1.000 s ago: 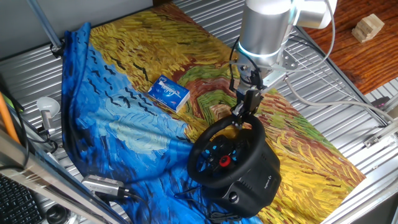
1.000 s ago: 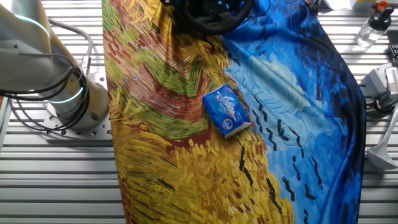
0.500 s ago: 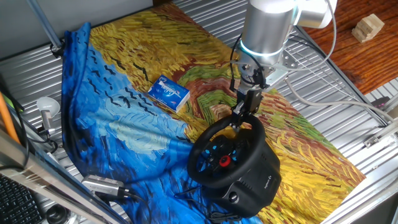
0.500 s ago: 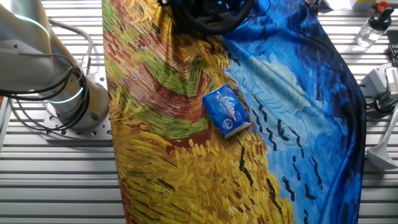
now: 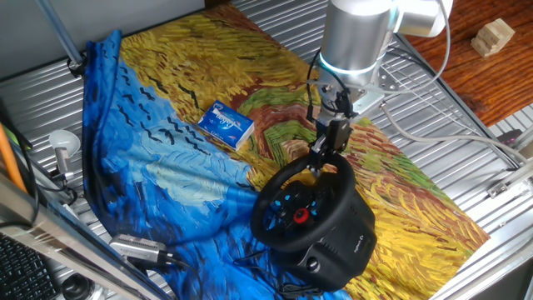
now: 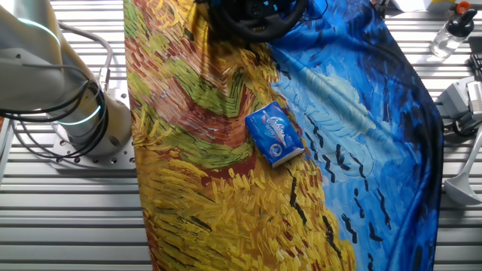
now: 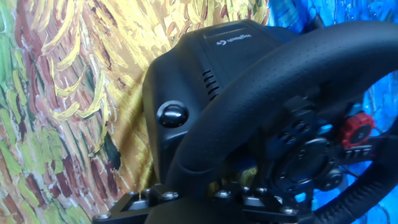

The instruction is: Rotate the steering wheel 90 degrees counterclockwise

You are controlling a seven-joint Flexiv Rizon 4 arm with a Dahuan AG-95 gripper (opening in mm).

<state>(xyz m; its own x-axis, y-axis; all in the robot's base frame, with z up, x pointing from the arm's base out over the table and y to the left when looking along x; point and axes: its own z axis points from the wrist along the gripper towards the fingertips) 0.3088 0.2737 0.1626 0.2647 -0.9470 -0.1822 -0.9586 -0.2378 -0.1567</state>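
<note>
The steering wheel [image 5: 293, 210] is black, with blue-lit buttons and a red round button on its hub. It stands tilted on its bulky black base [image 5: 343, 242] at the near right of the painted cloth. My gripper [image 5: 321, 162] comes down from above onto the top of the rim and is shut on it. In the hand view the thick rim [image 7: 280, 81] runs across the picture and fills the space between my fingers [image 7: 144, 200] at the bottom edge. In the other fixed view only part of the steering wheel [image 6: 256, 21] shows at the top edge.
A small blue-and-white box [image 5: 226, 124] lies on the cloth [image 5: 166, 167] left of the wheel, and shows mid-cloth [image 6: 275, 134] from the other side. The arm's base [image 6: 83, 113] stands beside the cloth. A wooden block [image 5: 493, 35] sits on the brown desk.
</note>
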